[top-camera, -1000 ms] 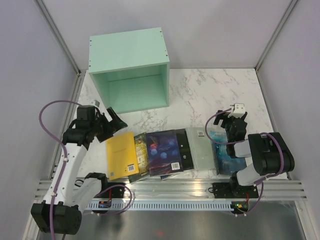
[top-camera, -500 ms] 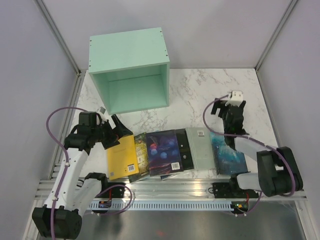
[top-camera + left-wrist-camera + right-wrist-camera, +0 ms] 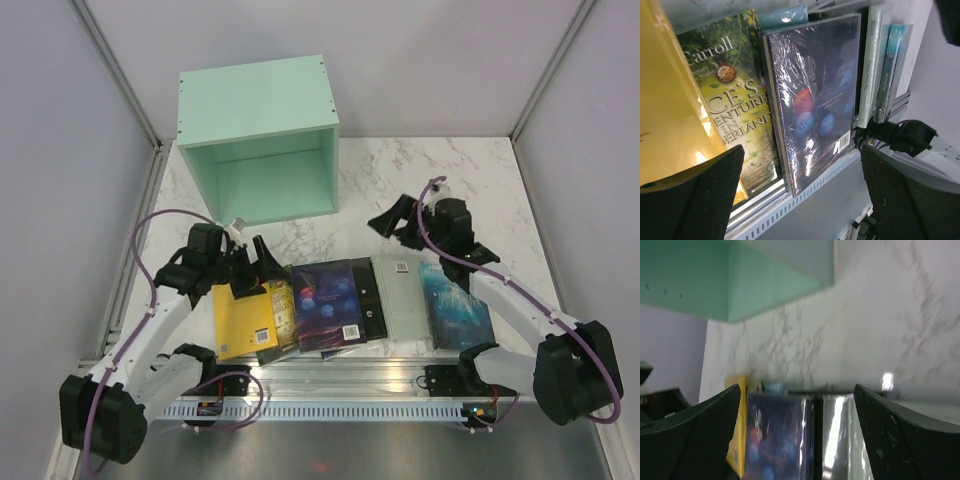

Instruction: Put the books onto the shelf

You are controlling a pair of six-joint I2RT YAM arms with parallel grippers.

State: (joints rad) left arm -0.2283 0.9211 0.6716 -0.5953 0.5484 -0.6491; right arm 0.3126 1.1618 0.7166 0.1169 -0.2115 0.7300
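Note:
The books lie in an overlapping row at the table's near edge: yellow (image 3: 240, 318), dark with gold art (image 3: 283, 312), dark blue starry (image 3: 333, 298), black (image 3: 368, 305), pale mint (image 3: 402, 298), teal-blue (image 3: 455, 308). The mint-green shelf (image 3: 258, 110) stands at the back left, its open side facing the books. My left gripper (image 3: 262, 268) hangs open over the yellow book's far right corner. Its wrist view shows the yellow cover (image 3: 665, 125), the gold-art cover (image 3: 735, 100) and the starry cover (image 3: 815, 100). My right gripper (image 3: 393, 222) is open behind the pale mint book and holds nothing.
The marble tabletop (image 3: 440, 180) runs between the shelf and the books. A slotted metal rail (image 3: 340, 405) borders the near edge, with both arm bases on it. Grey walls close in left and right. The right wrist view shows the shelf's corner (image 3: 740, 280).
My left gripper has moved right, from the table's left side to above the yellow book. My right gripper has swung left and up, from behind the teal-blue book to behind the pale mint one.

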